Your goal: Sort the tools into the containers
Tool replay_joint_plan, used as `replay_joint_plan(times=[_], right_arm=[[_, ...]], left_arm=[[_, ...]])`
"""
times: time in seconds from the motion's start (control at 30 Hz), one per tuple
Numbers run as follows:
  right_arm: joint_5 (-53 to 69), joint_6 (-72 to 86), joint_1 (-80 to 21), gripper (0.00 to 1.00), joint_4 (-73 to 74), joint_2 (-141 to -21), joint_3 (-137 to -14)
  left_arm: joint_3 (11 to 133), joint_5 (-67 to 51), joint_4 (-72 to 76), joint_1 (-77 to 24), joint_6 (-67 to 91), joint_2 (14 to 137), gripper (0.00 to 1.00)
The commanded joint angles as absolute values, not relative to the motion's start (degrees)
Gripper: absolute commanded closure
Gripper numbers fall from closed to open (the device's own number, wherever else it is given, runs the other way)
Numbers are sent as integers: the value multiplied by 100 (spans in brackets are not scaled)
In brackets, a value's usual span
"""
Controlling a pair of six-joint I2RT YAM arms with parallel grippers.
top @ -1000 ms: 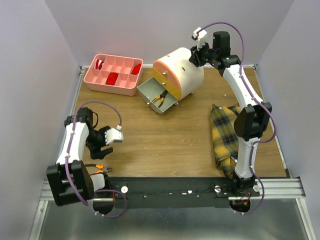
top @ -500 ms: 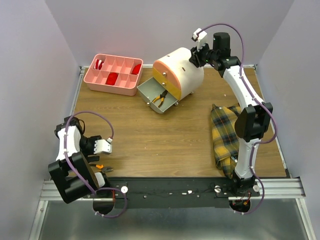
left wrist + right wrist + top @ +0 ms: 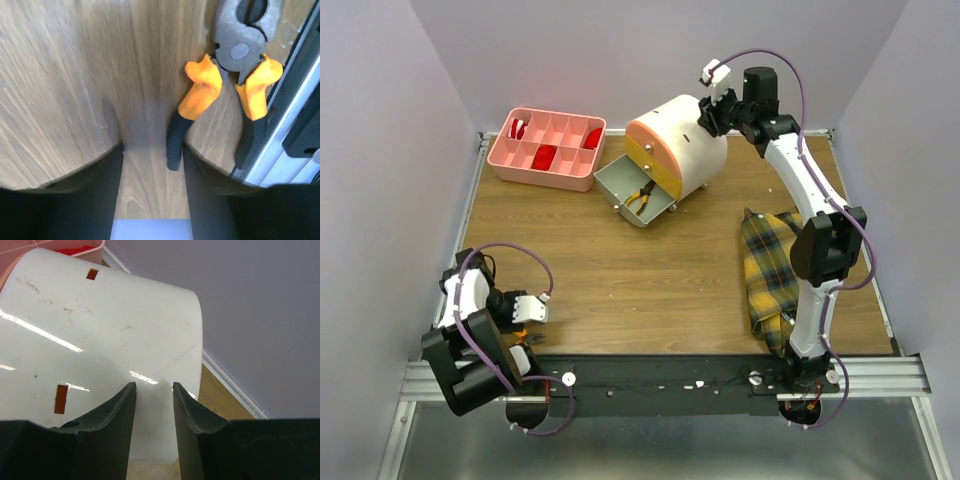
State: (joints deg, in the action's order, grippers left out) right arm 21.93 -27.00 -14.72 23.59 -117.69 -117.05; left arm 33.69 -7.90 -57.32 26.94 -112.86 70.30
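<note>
Left fingers point(image 3: 100, 182) are apart, only the tip of one pliers handle between them, low over the surface point(image 3: 60, 75). The loose pliers point(image 3: 202, 95) lie flat just ahead and to the right of them, against the near rail. Long axis runs roughly straight away from the fingers: grey head at the far end, orange-and-black handles pointing back. The black tip of the nearer handle ends right at the inner edge of the right-hand finger; the other handle sits outside that finger, so the gap takes in only the tip of the nearer one. A grasp likely needs a shift right, closing across the handles.

Right fingers point(image 3: 117, 410) are slightly apart and empty, up against the back of the cream drawer unit point(image 3: 685, 140), well away from the pliers. Left arm is clearly the nearer.

The grey bottom drawer point(image 3: 610, 180) is pulled out, far ahead of the left fingers; the pink tray point(image 3: 545, 180) sits beside it.
</note>
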Motion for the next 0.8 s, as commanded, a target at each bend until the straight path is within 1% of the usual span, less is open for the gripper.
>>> replay_joint_plan(times=[0.0, 0.03, 0.1, 0.13, 0.2, 0.23, 0.27, 0.37, 0.4, 0.43, 0.47, 0.5, 0.53, 0.6, 0.63, 0.67, 0.77], right_arm=[[1846, -2865, -1705, 55, 3709, -12331, -11303], [1846, -2891, -1714, 55, 3718, -12331, -11303], [1837, -2909, -1723, 55, 3718, -12340, -11285], [1820, -2935, -1723, 55, 3718, -12340, -11285], [1776, -2979, -1723, 55, 3718, -12340, -11276], [1758, -3014, -1723, 55, 3709, -12331, -11268], [1758, -3023, -1723, 55, 3700, -12331, -11268], [1749, -3041, -1723, 55, 3700, -12331, -11276], [1740, -3041, -1723, 55, 3700, -12322, -11285], [1732, -3067, -1723, 55, 3709, -12322, -11294], [1740, -3076, -1723, 55, 3700, -12305, -11294], [1714, -3094, -1723, 55, 3700, -12296, -11294], [1696, -3120, -1723, 55, 3700, -12278, -11285], [1679, -3155, -1714, 55, 3700, -12261, -11276], [1661, -3164, -1723, 55, 3700, -12252, -11268], [1670, -3173, -1714, 55, 3700, -12252, -11259], [1652, -3190, -1723, 55, 3700, -12226, -11259]], left_arm=[[2839, -352, -4738, 2751, -11268, 7347, 63], [2943, -473, -4763, 2760, -11233, 7417, 84], [3207, -719, -5385, 2760, -11363, 7470, 92], [3608, -903, -5675, 2751, -11416, 7488, 95], [4084, -1667, -6414, 2742, -11452, 7514, 98], [4583, -1922, -6625, 2725, -11452, 7541, 100], [4849, -2473, -6897, 2577, -11391, 7576, 100], [5842, -3136, -7197, 2164, -10585, 7857, 100], [6097, -3616, -7242, 1875, -10321, 7962, 100], [6535, -3839, -7268, 1742, -9735, 8163, 100], [6713, -4024, -7225, 1610, -9460, 8252, 100], [6863, -4313, -7120, 1260, -9187, 8331, 100], [7021, -4411, -6936, 1100, -8506, 8393, 100], [7049, -4491, -6042, 714, -7835, 8394, 100], [7023, -4456, -5664, 355, -7500, 8394, 100], [6979, -4439, -5016, 195, -6992, 8411, 100], [6987, -4307, -3960, -377, -6366, 8613, 100]])
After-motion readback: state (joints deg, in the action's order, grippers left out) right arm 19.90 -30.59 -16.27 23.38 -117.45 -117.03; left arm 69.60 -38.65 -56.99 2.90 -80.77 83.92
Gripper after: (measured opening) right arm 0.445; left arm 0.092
